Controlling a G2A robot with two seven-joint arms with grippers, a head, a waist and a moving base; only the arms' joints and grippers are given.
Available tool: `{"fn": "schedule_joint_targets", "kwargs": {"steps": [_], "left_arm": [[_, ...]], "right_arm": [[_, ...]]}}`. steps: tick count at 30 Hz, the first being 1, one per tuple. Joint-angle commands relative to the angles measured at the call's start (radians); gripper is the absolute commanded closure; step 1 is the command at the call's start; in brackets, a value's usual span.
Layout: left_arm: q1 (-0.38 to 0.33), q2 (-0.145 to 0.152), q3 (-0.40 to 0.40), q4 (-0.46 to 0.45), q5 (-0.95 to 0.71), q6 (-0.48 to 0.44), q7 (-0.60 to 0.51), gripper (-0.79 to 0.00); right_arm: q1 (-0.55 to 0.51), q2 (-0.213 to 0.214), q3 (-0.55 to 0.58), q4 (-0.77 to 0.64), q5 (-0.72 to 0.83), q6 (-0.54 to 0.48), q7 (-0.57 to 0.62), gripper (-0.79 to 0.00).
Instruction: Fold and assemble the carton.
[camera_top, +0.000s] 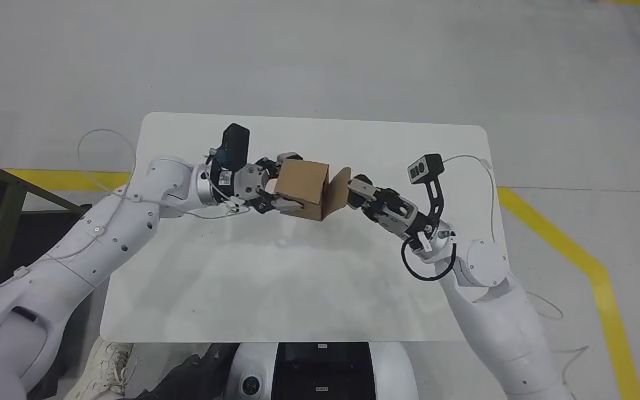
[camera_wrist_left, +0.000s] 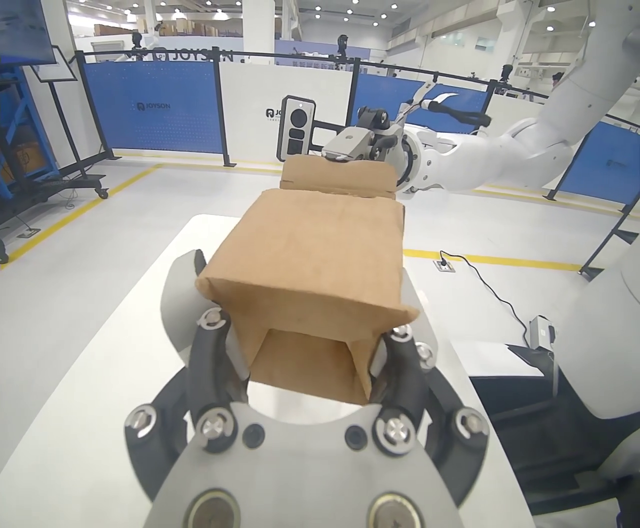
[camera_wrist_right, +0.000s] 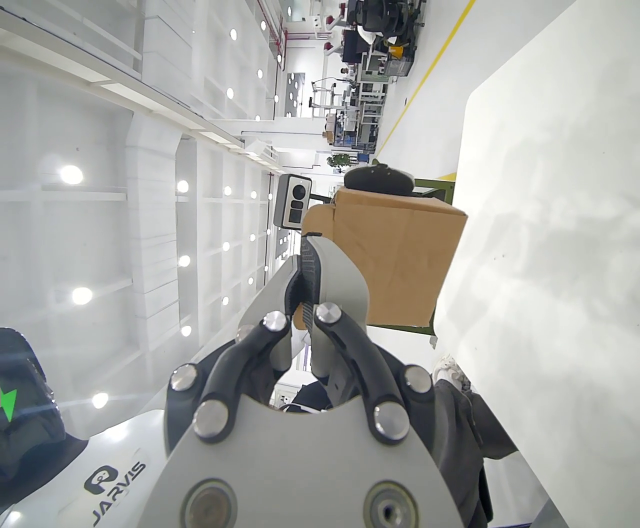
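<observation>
Above table (camera_top: 300, 290), brown open-ended carton (camera_top: 303, 187)

Bright and even throughout, lit from above by rows of round ceiling lamps (camera_wrist_right: 71, 174), flaring white in the right wrist view. Soft, pale mottling across the white table (camera_wrist_right: 550, 250); darker inside the open end of the carton (camera_wrist_left: 300, 360). Straight lines strongly bent toward the edges of both wrist views

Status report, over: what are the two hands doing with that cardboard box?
Left hand clamped on carton, open end. Right hand pinching far flap. Carton aloft over table. Nothing blocking.
</observation>
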Motion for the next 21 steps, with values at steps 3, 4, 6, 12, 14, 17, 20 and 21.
{"fn": "schedule_joint_targets", "kwargs": {"steps": [3, 4, 6, 12, 14, 17, 20, 21], "left_arm": [[-0.013, 0.005, 0.021, 0.002, 0.002, 0.0, 0.014, -0.034], [-0.016, 0.006, 0.026, 0.002, 0.002, 0.0, 0.017, -0.034], [-0.021, 0.008, 0.034, 0.004, 0.0, 0.0, 0.026, -0.055], [-0.035, 0.013, 0.051, 0.018, -0.008, 0.0, 0.048, -0.095], [-0.038, 0.013, 0.055, 0.025, -0.013, 0.0, 0.054, -0.095], [-0.042, 0.014, 0.059, 0.03, -0.015, 0.0, 0.063, -0.089], [-0.044, 0.016, 0.062, 0.031, -0.012, 0.0, 0.075, -0.083], [-0.045, 0.017, 0.062, 0.031, -0.011, 0.0, 0.078, -0.08]], "right_arm": [[0.0, 0.0, 0.0, -0.002, 0.006, -0.003, -0.001, 0.0], [0.001, 0.0, 0.001, -0.004, 0.009, -0.006, -0.002, 0.0], [0.001, -0.001, 0.001, -0.003, 0.015, -0.009, -0.003, -0.286], [0.001, -0.002, 0.006, 0.004, 0.033, -0.021, -0.008, -0.785], [-0.002, -0.001, 0.016, 0.008, 0.044, -0.027, -0.011, -0.785], [-0.013, 0.001, 0.039, 0.014, 0.066, -0.029, -0.021, -0.696], [-0.02, 0.003, 0.055, 0.025, 0.077, 0.001, -0.036, -0.345], [-0.019, 0.003, 0.056, 0.027, 0.073, 0.015, -0.04, -0.339]]}}
